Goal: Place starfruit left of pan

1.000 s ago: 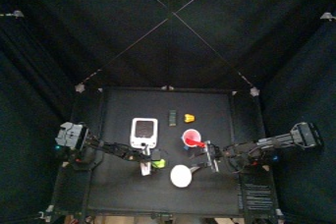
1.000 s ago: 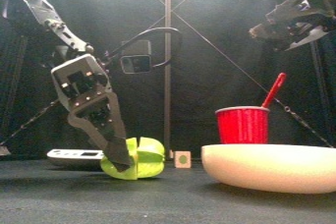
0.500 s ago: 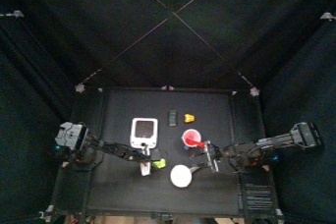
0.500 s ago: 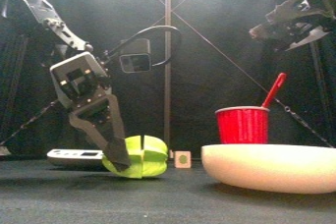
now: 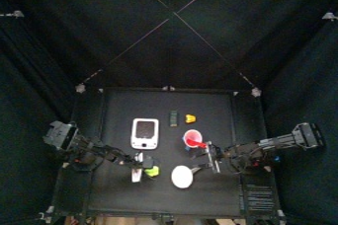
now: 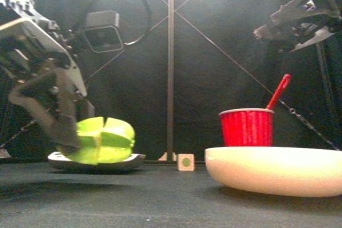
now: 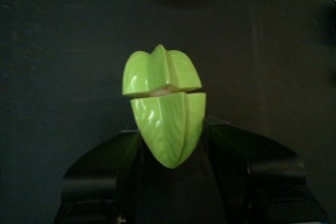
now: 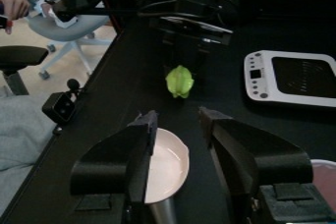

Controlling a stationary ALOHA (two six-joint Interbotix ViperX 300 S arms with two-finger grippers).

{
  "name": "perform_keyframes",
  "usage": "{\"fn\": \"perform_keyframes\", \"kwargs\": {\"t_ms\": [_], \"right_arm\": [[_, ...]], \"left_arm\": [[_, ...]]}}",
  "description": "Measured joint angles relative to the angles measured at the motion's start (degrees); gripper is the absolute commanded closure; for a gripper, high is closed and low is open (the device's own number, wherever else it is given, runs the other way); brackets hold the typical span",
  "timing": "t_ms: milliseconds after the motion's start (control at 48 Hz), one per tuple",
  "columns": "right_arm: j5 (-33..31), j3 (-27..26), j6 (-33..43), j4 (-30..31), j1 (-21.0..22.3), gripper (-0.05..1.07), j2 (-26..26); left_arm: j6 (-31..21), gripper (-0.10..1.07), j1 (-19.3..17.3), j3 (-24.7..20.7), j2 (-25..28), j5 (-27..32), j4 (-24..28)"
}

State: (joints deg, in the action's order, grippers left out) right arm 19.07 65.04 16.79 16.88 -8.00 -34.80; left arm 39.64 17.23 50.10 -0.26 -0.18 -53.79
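Front view: starfruit (image 6: pixel 103 140) is being held clamped between the 2 jaws of the left gripper (image 6: pixel 76 137), clear of the table, with the pan (image 6: pixel 274 170) well to its right.

The top camera looks down at a slant from high up, the table (image 5: pixel 166 150) small. The front camera sits at table height, looking level, close. Each wrist camera looks along its own jaws; both show the starfruit (image 7: pixel 164 102) ahead, as do top and front views.
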Motion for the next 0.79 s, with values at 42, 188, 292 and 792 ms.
{"fn": "perform_keyframes", "kwargs": {"t_ms": [42, 188, 292, 792], "right_arm": [[0.1, 0.0, 0.0, 0.1, 0.0, 0.25, 0.0], [0.1, 0.0, 0.0, 0.1, 0.0, 0.25, 0.1], [0.0, 0.0, 0.0, 0.1, 0.0, 0.25, 0.3], [0.0, 0.0, 0.0, 0.1, 0.0, 0.25, 1.2]], "left_arm": [[0.1, 0.25, 0.9, 0.3, -0.6, 0.2, -0.1], [-0.2, 0.25, 2.2, 1.8, -2.1, 0.7, -2.2], [-0.4, 0.25, 2.2, 3.3, -2.5, 0.6, -4.5], [-0.4, 0.04, 1.2, 4.7, -2.5, 0.4, -6.3]]}}
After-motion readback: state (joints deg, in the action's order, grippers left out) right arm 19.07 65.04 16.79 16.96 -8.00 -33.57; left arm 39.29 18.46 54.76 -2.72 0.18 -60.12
